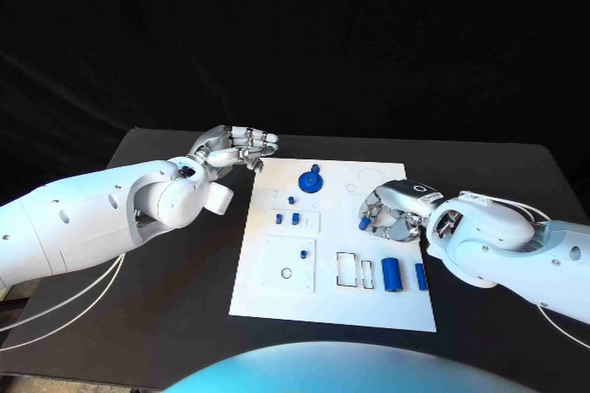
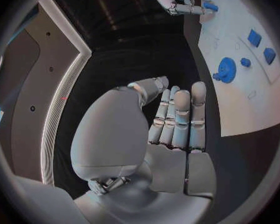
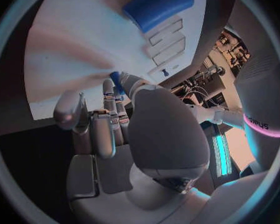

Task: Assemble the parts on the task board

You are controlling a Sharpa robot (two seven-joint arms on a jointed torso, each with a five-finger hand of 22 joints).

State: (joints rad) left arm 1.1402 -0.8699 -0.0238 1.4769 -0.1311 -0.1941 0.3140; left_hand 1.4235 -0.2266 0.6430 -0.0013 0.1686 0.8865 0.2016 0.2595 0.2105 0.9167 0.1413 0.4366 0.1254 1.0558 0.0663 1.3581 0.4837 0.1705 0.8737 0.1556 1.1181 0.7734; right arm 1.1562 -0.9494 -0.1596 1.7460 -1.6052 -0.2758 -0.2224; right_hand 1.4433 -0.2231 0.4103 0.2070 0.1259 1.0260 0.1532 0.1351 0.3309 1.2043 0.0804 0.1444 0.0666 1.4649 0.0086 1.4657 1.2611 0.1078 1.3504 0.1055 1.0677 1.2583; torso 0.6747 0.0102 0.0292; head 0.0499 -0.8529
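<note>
Now right silver hand [image 1: 391, 212] pinching small blue peg [image 1: 364, 225] over white plate task board [image 1: 277, 282], left silver hand [image 1: 236, 146] open, empty.

I can read very little here. In my right wrist view, dark lettering runs along a white body [image 3: 259, 115] at the rim of the circle, just above a pink glowing stripe (the letters curve with the lens, and I cannot make out the whole word). My hands, my arms and the task board [image 1: 332, 312] carry no lettering, number or sign that I can read.
</note>
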